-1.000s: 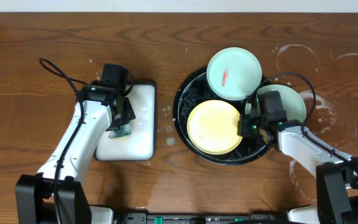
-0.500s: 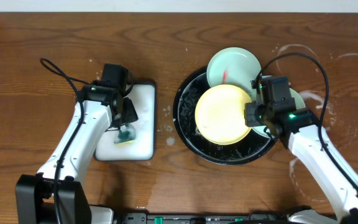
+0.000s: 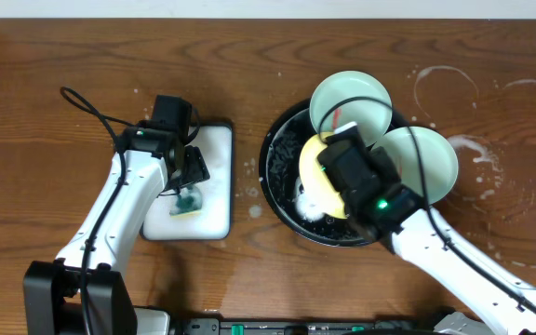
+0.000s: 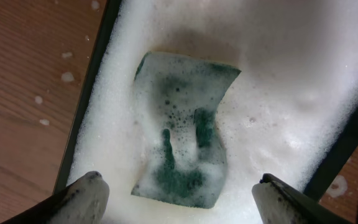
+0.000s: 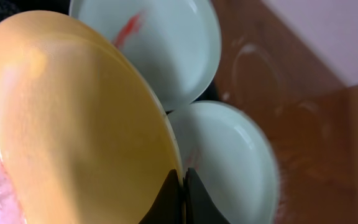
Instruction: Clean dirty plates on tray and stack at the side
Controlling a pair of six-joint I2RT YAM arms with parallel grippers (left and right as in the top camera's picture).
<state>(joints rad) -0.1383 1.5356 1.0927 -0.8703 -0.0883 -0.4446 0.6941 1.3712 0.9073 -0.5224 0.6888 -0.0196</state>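
Raised over the large round black tray (image 3: 277, 149) since before, right gripper (image 5: 180, 190) clamps the rim of the tilted pale yellow round plate (image 5: 73, 124); two mint-white round plates (image 3: 347, 107) lie at tray's far and right rims; left gripper (image 4: 179, 198) spread wide over green foamy sponge (image 4: 182, 130).

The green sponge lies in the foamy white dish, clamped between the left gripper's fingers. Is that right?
Not clamped. The green sponge lies in the foamy white dish, but the left gripper is open wide, touching it on neither side. The left wrist view shows this.
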